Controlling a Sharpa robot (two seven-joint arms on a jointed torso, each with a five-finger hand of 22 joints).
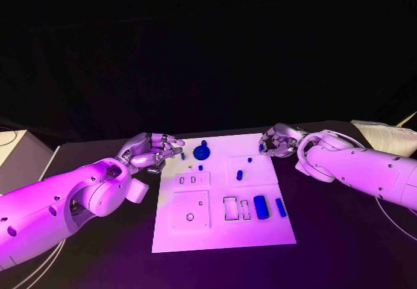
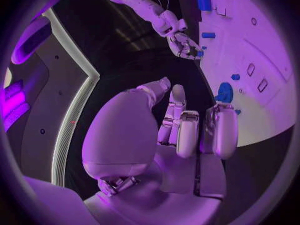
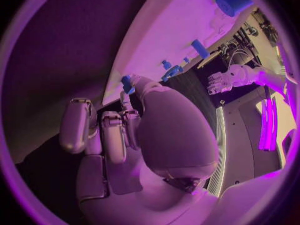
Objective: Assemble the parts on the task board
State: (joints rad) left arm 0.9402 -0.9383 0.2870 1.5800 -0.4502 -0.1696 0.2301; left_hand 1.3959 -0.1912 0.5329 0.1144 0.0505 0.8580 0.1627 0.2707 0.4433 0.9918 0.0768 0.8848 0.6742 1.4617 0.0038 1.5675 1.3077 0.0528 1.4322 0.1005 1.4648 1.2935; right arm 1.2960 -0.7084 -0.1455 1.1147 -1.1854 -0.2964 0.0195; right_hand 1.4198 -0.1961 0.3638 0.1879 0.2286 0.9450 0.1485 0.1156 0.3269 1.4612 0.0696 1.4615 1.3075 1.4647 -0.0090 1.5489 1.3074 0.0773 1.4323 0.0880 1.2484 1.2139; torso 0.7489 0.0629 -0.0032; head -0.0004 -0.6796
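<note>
Right hand (image 1: 276,143) pinching a small blue part (image 1: 263,146) at the task board's (image 1: 261,235) far edge; left hand (image 1: 153,152) holding nothing. Most blue parts lying loose, not fitted yet.

right hand (image 1: 276,144) hiding small blue part (image 1: 263,146)

Task board (image 1: 222,238) near end bare — blue parts (image 1: 261,207) crowding right side, far edge.

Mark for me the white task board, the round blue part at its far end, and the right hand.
White task board (image 1: 222,235), head view: bare near area.
Round blue part (image 1: 202,152), head view: middle of its disc.
Right hand (image 1: 276,143), head view: middle of the hand.
</note>
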